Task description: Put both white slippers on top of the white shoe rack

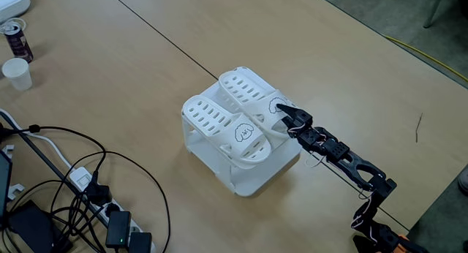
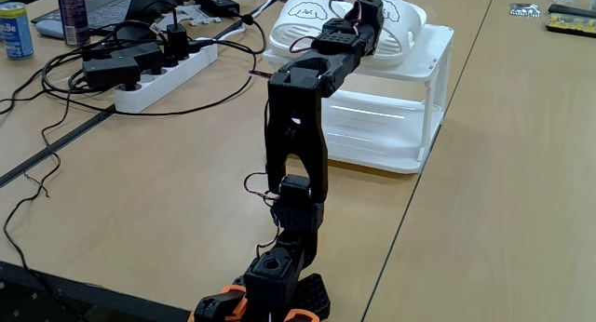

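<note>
One black arm is seen reaching from the near table edge in a fixed view, its gripper (image 1: pixel 281 112) laid against the toe of one slipper; whether the fingers are parted or clamped on it cannot be told. Two white slippers (image 1: pixel 245 132) are counted, side by side on the flat top of one white shoe rack (image 1: pixel 252 181). The second slipper (image 1: pixel 252 88) lies just beside the first, toward one o'clock. One power strip (image 2: pixel 172 75) with tangled cables is seen to the left of the rack in another fixed view, and one paper cup (image 1: pixel 17 72) is placed well apart.
</note>
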Controlling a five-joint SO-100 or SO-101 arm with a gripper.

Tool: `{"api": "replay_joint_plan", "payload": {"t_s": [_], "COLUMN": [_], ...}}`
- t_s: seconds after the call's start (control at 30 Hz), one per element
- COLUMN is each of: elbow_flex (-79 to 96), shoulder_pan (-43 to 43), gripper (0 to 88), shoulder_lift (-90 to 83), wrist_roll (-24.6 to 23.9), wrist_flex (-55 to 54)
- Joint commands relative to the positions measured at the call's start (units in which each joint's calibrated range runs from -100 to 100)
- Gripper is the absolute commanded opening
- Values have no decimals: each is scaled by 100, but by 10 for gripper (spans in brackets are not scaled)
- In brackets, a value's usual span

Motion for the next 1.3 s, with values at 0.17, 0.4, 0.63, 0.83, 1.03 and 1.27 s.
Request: {"api": "replay_joint_plan", "payload": {"t_s": [0.17,0.4,0.63,0.83,1.03,1.27], "elbow_flex": [-539,-702,-647,-629,-629,-620], "shoulder_pan": [10,10,52,68,68,60], "gripper": [8,8,8,32,170,174], "shoulder_lift": [-93,126,126,126,100,25], "wrist_roll": [42,42,42,42,42,42], "wrist_flex": [-18,-26,-26,-26,-26,-9]}}
